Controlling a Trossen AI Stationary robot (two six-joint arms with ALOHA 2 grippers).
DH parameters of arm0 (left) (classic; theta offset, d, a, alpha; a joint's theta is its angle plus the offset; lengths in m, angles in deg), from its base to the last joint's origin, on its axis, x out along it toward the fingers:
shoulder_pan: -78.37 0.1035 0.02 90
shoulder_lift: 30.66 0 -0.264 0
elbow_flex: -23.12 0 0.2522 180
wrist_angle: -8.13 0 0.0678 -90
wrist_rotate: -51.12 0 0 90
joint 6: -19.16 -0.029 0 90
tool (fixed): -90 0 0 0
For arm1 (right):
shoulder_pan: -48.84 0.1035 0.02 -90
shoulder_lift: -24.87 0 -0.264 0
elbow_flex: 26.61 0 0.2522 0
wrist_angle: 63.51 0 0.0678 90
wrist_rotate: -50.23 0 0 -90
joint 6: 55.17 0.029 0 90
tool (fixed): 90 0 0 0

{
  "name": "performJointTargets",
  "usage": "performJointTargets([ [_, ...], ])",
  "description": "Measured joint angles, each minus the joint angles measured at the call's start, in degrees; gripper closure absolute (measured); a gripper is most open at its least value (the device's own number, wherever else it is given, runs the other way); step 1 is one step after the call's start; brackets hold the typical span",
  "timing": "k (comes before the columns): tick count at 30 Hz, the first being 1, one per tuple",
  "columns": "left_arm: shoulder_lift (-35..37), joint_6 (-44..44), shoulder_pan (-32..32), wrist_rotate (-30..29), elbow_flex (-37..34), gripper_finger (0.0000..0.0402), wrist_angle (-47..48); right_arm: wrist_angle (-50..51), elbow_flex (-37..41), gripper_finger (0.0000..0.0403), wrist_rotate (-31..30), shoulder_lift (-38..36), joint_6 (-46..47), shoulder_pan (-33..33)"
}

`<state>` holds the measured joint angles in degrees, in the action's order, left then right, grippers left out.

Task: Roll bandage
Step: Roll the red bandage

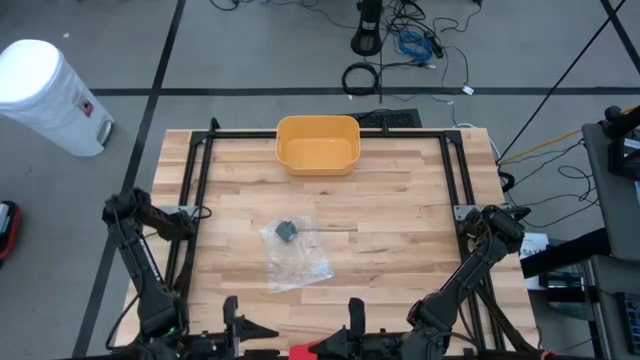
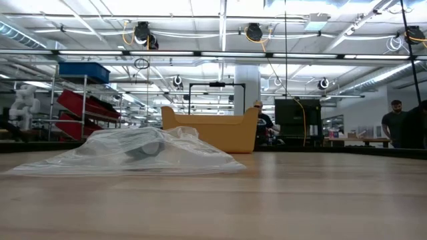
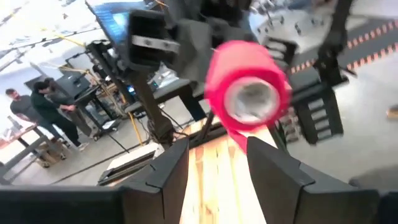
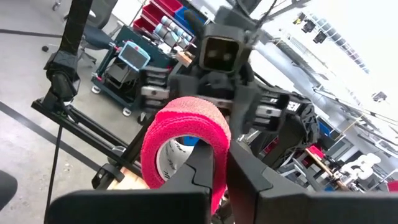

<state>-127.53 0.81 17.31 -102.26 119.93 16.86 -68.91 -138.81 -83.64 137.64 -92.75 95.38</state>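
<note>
The bandage is a red roll with a white hollow core, held up above the table's near edge. The high view shows only a red bit of it at the picture's bottom, between both arms. My right gripper is shut on it. My left gripper faces it from the other side, level and open. The roll stands just beyond its fingertips, and no touch shows. My right gripper pinches the roll's wall at the side nearest to it. One finger lies at the hollow core's side and the other outside. The fingers come in level. The roll is lifted clear of the table, its open core turned sideways.
A clear plastic bag with a small dark grey piece on it lies mid-table. A yellow bin stands at the far edge. A black frame borders the table. People stand in the room beyond.
</note>
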Motion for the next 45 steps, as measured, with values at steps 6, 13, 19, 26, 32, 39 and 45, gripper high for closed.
performJointTargets([
  [6, -1.52, -0.36, -0.61, 0.22, 0.00, 0.0233, 1.91, 0.05, -1.22, 0.0385, -0.04, 0.00, -0.78, 0.89],
  [13, -4.69, -7.30, -1.92, 0.35, 0.00, 0.0233, 3.05, 0.16, -2.18, 0.0385, -0.02, 0.00, -1.30, 2.23],
  [19, -7.97, -15.54, -2.30, 2.16, -0.01, 0.0233, 2.90, 0.19, -2.43, 0.0385, 0.04, 0.00, -1.58, 2.82],
  [26, -10.44, -20.35, -1.98, 2.19, 0.00, 0.0233, 2.30, 0.13, -2.43, 0.0385, -0.03, 0.00, -1.44, 2.80],
  [32, -14.11, -38.40, -1.78, -3.19, 0.00, 0.0233, 0.98, 0.09, -2.43, 0.0385, -0.03, 0.00, -1.25, 2.80],
  [39, -17.93, -63.90, 0.12, -7.34, 0.00, 0.0233, -12.36, -0.79, -2.43, 0.0385, -0.05, 0.00, -0.68, 2.80],
  [45, -17.93, -69.43, 2.29, -5.63, 2.24, 0.0233, -13.10, -4.14, -2.45, 0.0385, -0.10, -0.04, -0.60, 2.69],
])
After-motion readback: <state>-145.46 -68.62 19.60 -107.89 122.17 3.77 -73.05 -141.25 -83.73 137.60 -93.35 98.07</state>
